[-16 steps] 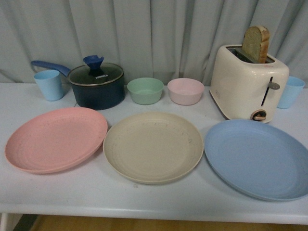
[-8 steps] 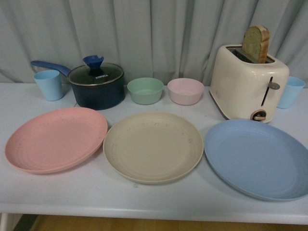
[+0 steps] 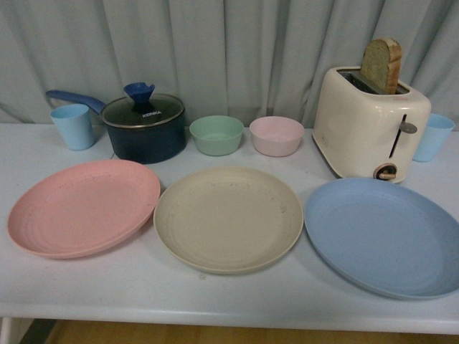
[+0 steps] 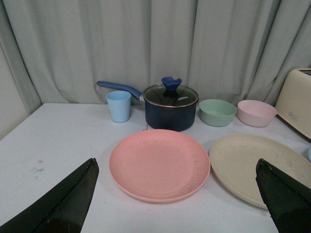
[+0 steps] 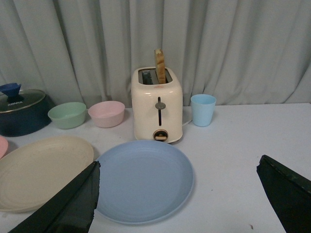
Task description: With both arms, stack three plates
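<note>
The left gripper (image 4: 176,162) was held spread wide, the pink plate (image 4: 159,164) lying just ahead of it; the right gripper (image 5: 179,162) was likewise spread wide before the light blue plate (image 5: 143,179). The cream plate (image 3: 228,218) was set between those two plates on the worktop (image 3: 215,297), none stacked.

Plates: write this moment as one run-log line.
stage: not started | pink plate, cream plate, blue plate: side by side, none stacked | left gripper: open, empty | right gripper: open, empty

Table (image 3: 143,301), front row: left plate (image 3: 82,208), middle plate (image 3: 228,218), right plate (image 3: 384,236). Back row, left to right: cup (image 3: 72,126), pot (image 3: 143,130), bowl (image 3: 216,135), second bowl (image 3: 277,135), toaster (image 3: 369,132) holding bread (image 3: 381,66), second cup (image 3: 432,136).
</note>
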Available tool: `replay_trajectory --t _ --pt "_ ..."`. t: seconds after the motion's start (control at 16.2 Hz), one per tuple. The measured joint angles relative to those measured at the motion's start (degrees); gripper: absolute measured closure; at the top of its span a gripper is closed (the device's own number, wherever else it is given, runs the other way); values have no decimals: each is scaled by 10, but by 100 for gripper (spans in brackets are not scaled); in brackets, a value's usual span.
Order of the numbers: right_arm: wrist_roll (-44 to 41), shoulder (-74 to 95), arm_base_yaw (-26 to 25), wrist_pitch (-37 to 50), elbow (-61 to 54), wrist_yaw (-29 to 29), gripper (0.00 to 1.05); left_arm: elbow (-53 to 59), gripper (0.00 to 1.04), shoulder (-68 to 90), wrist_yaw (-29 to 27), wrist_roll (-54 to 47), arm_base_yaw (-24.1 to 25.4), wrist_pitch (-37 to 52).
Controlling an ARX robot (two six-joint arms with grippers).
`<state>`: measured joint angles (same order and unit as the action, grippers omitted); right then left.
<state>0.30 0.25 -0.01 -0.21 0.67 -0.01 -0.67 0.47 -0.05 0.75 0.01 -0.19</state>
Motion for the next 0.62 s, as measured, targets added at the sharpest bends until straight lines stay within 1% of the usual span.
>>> replay_trajectory --t 0.62 --pt "0 0 0 0 0 0 6 0 7 0 0 0 0 0"
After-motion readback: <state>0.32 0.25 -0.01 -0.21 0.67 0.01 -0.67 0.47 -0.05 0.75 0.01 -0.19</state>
